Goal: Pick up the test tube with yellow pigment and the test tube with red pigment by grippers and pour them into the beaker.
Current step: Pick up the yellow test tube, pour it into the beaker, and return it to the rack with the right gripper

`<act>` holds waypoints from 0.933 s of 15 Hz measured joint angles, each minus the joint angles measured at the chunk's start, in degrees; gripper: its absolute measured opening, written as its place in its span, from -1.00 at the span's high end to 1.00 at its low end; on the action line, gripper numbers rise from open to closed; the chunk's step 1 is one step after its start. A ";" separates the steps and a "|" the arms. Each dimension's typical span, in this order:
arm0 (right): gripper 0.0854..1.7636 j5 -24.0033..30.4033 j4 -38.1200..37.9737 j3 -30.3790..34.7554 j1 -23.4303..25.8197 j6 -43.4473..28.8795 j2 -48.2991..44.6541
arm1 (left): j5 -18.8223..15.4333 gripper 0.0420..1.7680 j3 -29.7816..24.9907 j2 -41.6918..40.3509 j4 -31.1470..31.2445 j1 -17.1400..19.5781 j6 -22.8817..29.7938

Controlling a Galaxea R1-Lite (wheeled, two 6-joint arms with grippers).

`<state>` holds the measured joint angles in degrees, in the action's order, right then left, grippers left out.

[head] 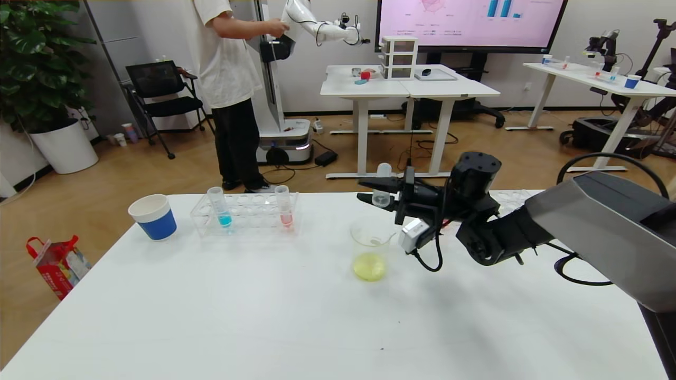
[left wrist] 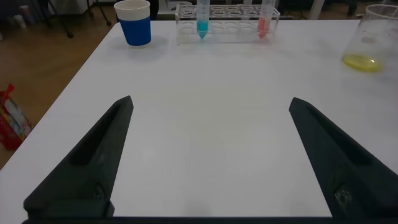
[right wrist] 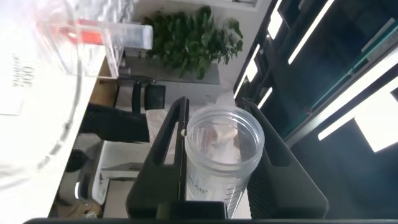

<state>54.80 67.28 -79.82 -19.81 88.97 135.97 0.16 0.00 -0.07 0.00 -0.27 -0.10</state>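
My right gripper (head: 362,190) is shut on a clear test tube (head: 382,185) and holds it just above and behind the beaker (head: 369,248). The tube looks empty; in the right wrist view (right wrist: 224,149) I look into its open mouth between the black fingers (right wrist: 163,155). The beaker holds a little yellow liquid at its bottom. The test tube with red pigment (head: 285,210) stands in the clear rack (head: 245,214), also seen in the left wrist view (left wrist: 264,22). My left gripper (left wrist: 210,102) is open and empty over the near table, out of the head view.
A tube with blue liquid (head: 222,208) stands at the rack's left end. A blue-and-white paper cup (head: 153,216) sits left of the rack. A person and another robot stand beyond the white table (head: 237,316), with more tables behind.
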 joint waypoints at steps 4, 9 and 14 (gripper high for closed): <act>0.47 -2.21 0.13 -3.11 1.62 -13.89 -5.07 | -0.02 -0.98 0.00 0.00 0.00 0.00 0.00; 0.47 -9.29 4.91 -3.02 3.85 -33.87 -9.37 | 0.00 -0.98 0.00 0.00 0.00 0.00 0.00; 0.47 -27.88 20.86 7.94 5.05 -58.90 -10.29 | 0.00 -0.98 0.00 0.00 0.00 0.02 0.00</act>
<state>26.92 88.14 -71.89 -14.76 30.06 125.69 0.16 0.00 -0.07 0.00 -0.24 -0.10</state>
